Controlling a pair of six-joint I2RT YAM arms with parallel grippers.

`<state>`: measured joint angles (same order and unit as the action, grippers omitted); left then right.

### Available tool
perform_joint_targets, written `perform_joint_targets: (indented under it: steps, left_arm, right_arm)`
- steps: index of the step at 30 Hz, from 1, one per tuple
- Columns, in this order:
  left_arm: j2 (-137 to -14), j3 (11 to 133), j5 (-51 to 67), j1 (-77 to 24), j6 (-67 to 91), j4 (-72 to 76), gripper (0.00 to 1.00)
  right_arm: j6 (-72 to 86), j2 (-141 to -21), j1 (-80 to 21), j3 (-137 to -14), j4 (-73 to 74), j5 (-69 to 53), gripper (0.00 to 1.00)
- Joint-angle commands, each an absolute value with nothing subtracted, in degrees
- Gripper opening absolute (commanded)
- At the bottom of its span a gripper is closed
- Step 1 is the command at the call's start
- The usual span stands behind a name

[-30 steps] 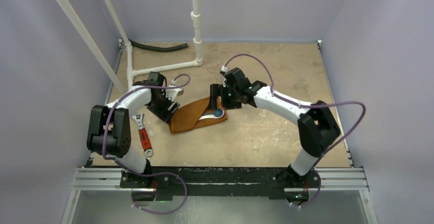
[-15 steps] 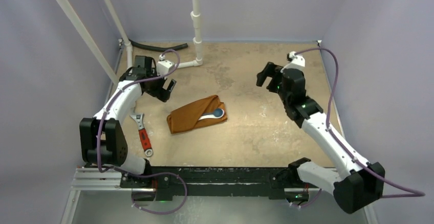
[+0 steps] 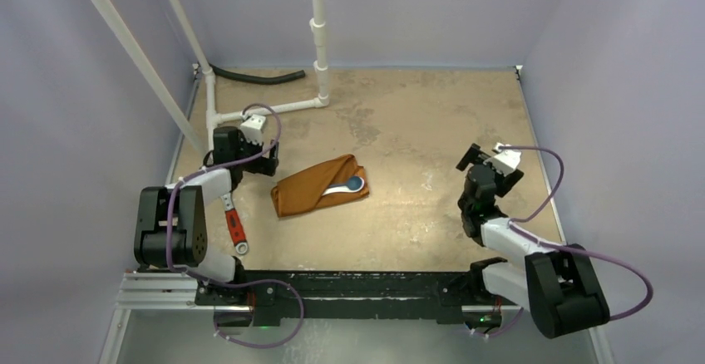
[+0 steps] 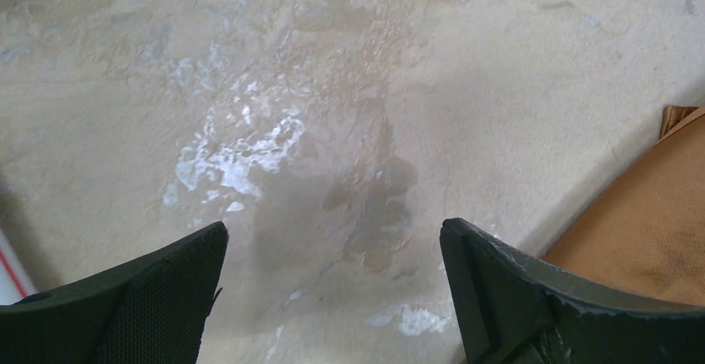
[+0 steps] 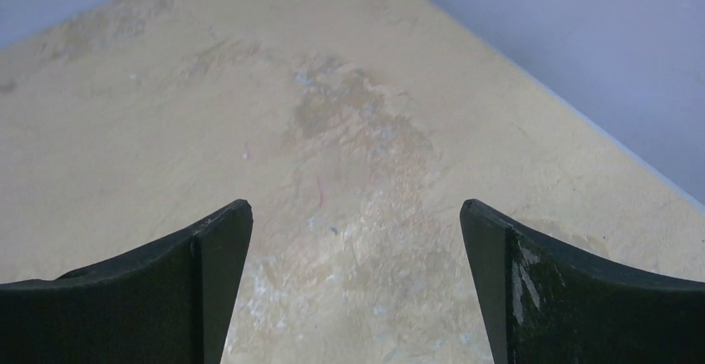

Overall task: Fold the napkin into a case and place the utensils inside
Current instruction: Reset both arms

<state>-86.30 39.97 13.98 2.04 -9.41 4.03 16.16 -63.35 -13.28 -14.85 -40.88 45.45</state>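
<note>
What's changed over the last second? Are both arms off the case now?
Yes. Both arms pulled back from the case: the left pincer moved out to the left, the right pincer to the near right. Both are open and empty. The case, with the utensils poking out of its right end, and the red-handled tool stayed put.

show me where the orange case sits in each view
Top external: the case lies on the table, just left of the picture's centre.
Left wrist: only one edge of it shows, at the right border, in the lower half.
Right wrist: not in it.
Shared landmark: the scuffed tan table, seen in all three views.
</note>
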Motion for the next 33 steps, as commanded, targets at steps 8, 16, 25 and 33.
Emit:
perform_joint_targets:
  steps: [8,16,25,33]
  left_arm:
    - [-88.05,20.04,15.75,2.18,-2.61,60.06,0.98]
    - [-96.01,11.13,12.95,2.25,-0.61,82.2,0.98]
    - [-94.62,15.18,11.24,2.05,-1.05,72.52,0.99]
    - [-95.19,14.78,11.34,2.03,-0.63,74.58,0.99]
  right_arm:
    - [10.52,-80.15,-9.94,-16.95,-75.13,42.2,0.99]
    - [0.62,-86.74,-9.36,-14.4,-89.99,31.1,0.99]
    - [2.61,-90.59,-6.64,-14.87,-91.47,22.69,0.99]
    - [2.34,-90.29,-5.54,-14.29,-93.95,24.55,0.99]
